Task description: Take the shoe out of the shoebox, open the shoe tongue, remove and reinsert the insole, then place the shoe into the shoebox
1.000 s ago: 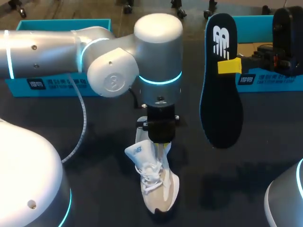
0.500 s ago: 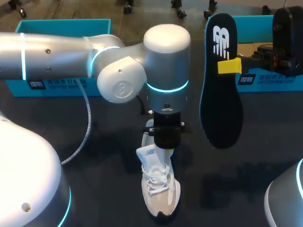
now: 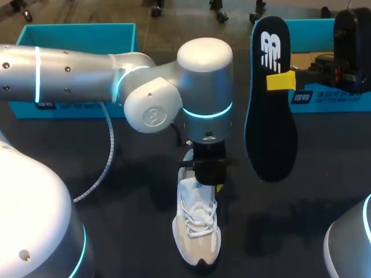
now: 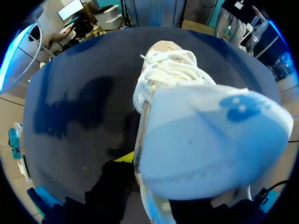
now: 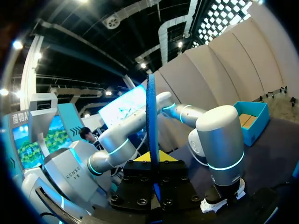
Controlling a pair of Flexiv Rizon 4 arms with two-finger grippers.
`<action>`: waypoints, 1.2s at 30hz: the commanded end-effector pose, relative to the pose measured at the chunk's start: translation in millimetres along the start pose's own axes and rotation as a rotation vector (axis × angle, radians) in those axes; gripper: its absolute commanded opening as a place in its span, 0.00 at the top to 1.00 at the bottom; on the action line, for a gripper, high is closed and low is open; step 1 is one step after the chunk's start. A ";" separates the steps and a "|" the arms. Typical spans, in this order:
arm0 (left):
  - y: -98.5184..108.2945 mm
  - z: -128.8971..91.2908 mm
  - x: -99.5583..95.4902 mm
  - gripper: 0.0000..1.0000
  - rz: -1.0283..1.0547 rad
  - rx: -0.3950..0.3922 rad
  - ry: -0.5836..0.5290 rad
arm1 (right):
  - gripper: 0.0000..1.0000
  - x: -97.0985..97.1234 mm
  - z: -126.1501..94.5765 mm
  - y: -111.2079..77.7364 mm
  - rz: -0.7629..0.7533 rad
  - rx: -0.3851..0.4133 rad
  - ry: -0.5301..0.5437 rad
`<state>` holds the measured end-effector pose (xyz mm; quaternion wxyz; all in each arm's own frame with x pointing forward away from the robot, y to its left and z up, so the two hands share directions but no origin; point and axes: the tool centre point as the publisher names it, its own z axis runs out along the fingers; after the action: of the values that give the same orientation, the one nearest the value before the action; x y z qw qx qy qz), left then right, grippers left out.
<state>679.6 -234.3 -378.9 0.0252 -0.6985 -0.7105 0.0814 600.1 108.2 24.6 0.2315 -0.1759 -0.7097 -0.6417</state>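
My right gripper (image 3: pixel 280 81) is clamped on the black insole (image 3: pixel 269 127), pinching its edge a third of the way down and holding it upright, above the table (image 3: pixel 127 197) and off to the right of the shoe (image 3: pixel 197 231). My left gripper (image 3: pixel 211 182) is straight down over the shoe's opening with the pale blue tongue (image 4: pixel 210 135) right up against it. Whether it actually grips the tongue, I can't tell.

Reinsertion looks like a step still to come. That means keeping the tongue pulled well back so the mouth gapes, tipping the insole toe-first, and feeding it in low along the sole so it doesn't buckle.

The shoe itself is a cream trainer with loose white laces, standing on its sole mid-table, its dark-tipped toe towards me. The teal shoebox (image 3: pixel 75 35) sits far left, well apart from the shoe.
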 end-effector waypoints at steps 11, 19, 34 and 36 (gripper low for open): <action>6.0 -64.6 12.7 0.00 -0.040 -0.056 -0.285 | 1.00 -1.3 1.6 0.5 0.001 0.002 0.000; 19.2 -125.3 9.2 0.00 -0.065 0.067 -0.674 | 1.00 -1.3 1.6 0.5 0.001 0.002 0.000; 21.2 -132.2 12.3 0.00 -0.048 0.029 -0.785 | 1.00 -1.3 1.6 0.5 0.001 0.002 0.000; 22.5 -136.7 15.0 0.00 -0.043 0.015 -0.868 | 1.00 -1.3 1.6 0.5 0.001 0.002 0.000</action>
<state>726.9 -218.9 -250.0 -0.1763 -0.6242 -0.6963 0.3075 600.2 108.2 24.6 0.2315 -0.1759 -0.7097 -0.6417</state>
